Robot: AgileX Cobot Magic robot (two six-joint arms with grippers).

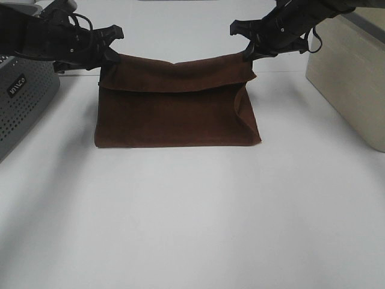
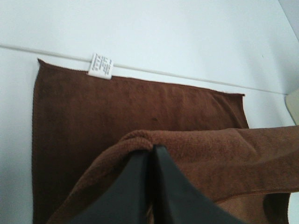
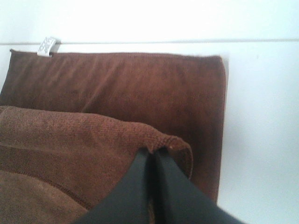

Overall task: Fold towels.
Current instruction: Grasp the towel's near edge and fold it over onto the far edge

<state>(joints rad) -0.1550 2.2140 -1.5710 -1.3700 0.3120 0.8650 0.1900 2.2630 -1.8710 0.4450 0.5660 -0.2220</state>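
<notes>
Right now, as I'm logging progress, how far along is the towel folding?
Done: the left hand and right hand are each shut on a corner of the towel. In hand: that edge is lifted above the part lying flat on the table. Left: probably carry it over to the edge with the white tag, lay it down and let go; no fold is complete yet.

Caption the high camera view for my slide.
Left end effector and right end effector hold the brown towel by two corners, mid-fold.

The towel (image 1: 180, 120) is lying in the middle of the table (image 1: 192, 229), its near edge sagging between the left gripper (image 1: 110, 59) pinching its near-left corner and the right gripper (image 1: 248, 53) pinching its near-right corner, with a crate (image 1: 24, 102) sitting to its left and a bin (image 1: 349, 78) to its right.
</notes>
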